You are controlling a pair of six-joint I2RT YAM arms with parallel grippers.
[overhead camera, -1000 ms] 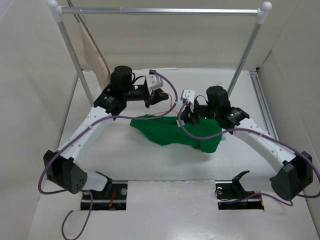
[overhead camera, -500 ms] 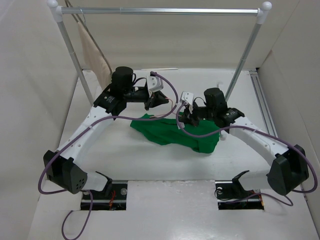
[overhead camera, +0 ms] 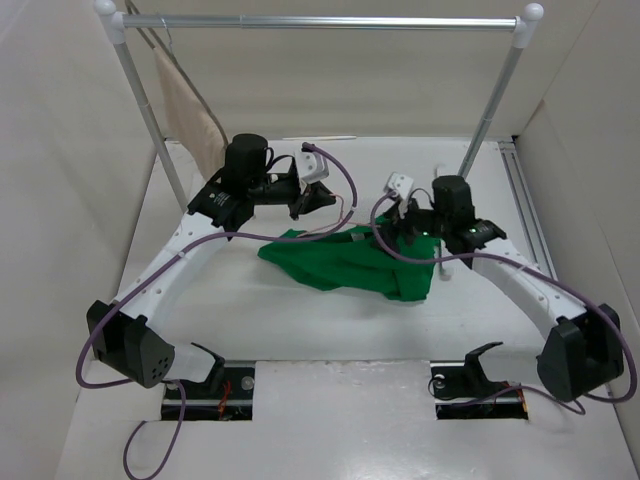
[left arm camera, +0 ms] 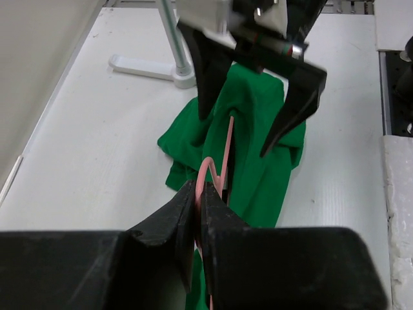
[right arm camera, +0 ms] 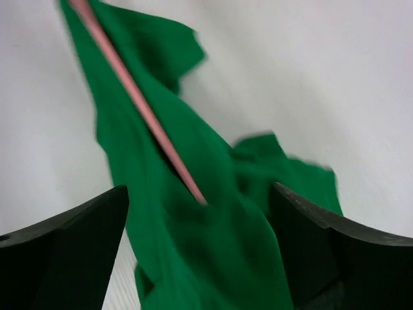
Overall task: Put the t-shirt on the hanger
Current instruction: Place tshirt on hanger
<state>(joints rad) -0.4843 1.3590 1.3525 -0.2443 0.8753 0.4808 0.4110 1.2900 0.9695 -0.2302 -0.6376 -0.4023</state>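
Green t-shirt [left arm camera: 258,129] lies crumpled just ahead of left gripper [left arm camera: 199,194], jaws clamped on pink hanger [left arm camera: 227,148] hook; right gripper [right arm camera: 197,194] jaws apart, straddling hanger wire entering cloth.

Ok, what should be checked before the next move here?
1. Left gripper shut on hanger: ok.
2. Right gripper open above shirt: ok.
3. Hanger wire enters shirt: ok.
4. Shirt spread flat on table: not ok, bunched.
5. Both hanger shoulders inside shirt: cannot tell.
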